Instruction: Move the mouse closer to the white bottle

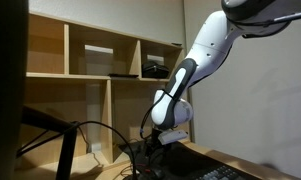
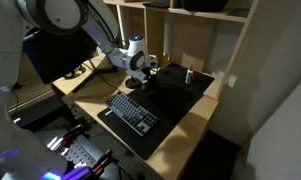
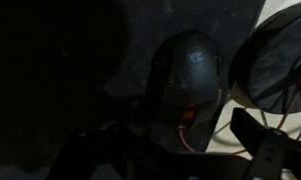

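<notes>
**Figure: approach phase, before the grasp.** In the wrist view the mouse (image 3: 188,72) lies directly ahead of the end effector (image 3: 175,150), beside a round black object (image 3: 275,60). A thin red cable (image 3: 190,128) runs in front of the mouse. The 2 fingers appear as dark shapes set well apart at the lower edge of the wrist view. Nothing lies between them, so the end effector reads as released and empty, although the picture is very dim.

In an exterior view the end effector (image 2: 140,78) hangs low over the far left part of the black mat on the desk (image 2: 88,90), behind the keyboard (image 2: 130,112). The mouse itself cannot be made out there. The white bottle (image 2: 188,75), slim and upright with a reddish top, stands well apart near the back edge of the mat.

The step in hand is judged to be the descent onto the mouse, so the task is only just begun. The next move calls for straddling the mouse body, avoiding the cable and round object, then carrying it across the mat toward the bottle.

**Writing:** a faint emblem marks the mouse's back, but it is unreadable. The key legends are too small to read.
</notes>
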{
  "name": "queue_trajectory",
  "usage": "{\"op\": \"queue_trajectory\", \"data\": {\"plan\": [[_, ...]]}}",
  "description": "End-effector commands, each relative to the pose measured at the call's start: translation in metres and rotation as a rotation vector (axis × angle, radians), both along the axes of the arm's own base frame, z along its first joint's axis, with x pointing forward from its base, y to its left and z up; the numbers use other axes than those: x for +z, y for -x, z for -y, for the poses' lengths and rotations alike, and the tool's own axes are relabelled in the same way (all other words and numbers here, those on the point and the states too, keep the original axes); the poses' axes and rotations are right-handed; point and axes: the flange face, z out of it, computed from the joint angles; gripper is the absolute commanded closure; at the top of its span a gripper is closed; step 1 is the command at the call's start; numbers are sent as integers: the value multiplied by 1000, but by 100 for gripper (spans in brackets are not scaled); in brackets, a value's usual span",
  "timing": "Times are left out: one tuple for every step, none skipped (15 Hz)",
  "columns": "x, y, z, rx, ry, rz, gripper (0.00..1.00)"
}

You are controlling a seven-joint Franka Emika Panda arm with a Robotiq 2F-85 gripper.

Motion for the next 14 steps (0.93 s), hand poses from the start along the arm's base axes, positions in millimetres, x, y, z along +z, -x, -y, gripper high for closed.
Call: {"op": "queue_trajectory", "data": {"plan": [[-10, 0, -14, 48, 4, -45, 0], [-2, 1, -11, 25, -3, -17, 0], [-4, 2, -16, 31, -2, -23, 0], [-5, 2, -18, 35, -1, -25, 0], [-6, 2, -19, 36, 0, -26, 0], [-6, 2, -18, 35, 1, -27, 0], [-15, -3, -17, 18, 32, -26, 0], [-23, -7, -15, -2, 48, -29, 0], [-34, -11, -14, -16, 55, -33, 0], [-41, -13, -14, -21, 54, -34, 0], [-48, -16, -15, -26, 52, -32, 0], [-55, -18, -16, -28, 46, -40, 0], [-62, -21, -21, -31, 47, -38, 0], [-69, -22, -22, -35, 38, -51, 0]]}}
